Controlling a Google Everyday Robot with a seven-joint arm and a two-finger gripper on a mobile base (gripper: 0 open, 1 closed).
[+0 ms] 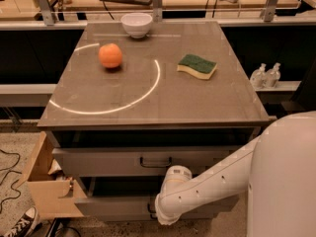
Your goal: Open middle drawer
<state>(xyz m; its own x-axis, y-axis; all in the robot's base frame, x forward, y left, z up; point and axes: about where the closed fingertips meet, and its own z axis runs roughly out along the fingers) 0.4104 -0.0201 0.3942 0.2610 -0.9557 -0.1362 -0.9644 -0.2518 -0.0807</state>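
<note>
The middle drawer is the lower grey front in view, standing out from the cabinet with a dark gap above it. Only a bit of its dark loop handle shows, left of my arm. My gripper is low at the centre of this drawer front, at the handle, and is mostly hidden behind my white wrist and forearm. Above it is another grey drawer with its own dark handle.
On the cabinet top lie an orange, a white bowl and a green-and-yellow sponge. An open cardboard box and a shoe are at the left. Two bottles stand at the right. My white body fills the lower right.
</note>
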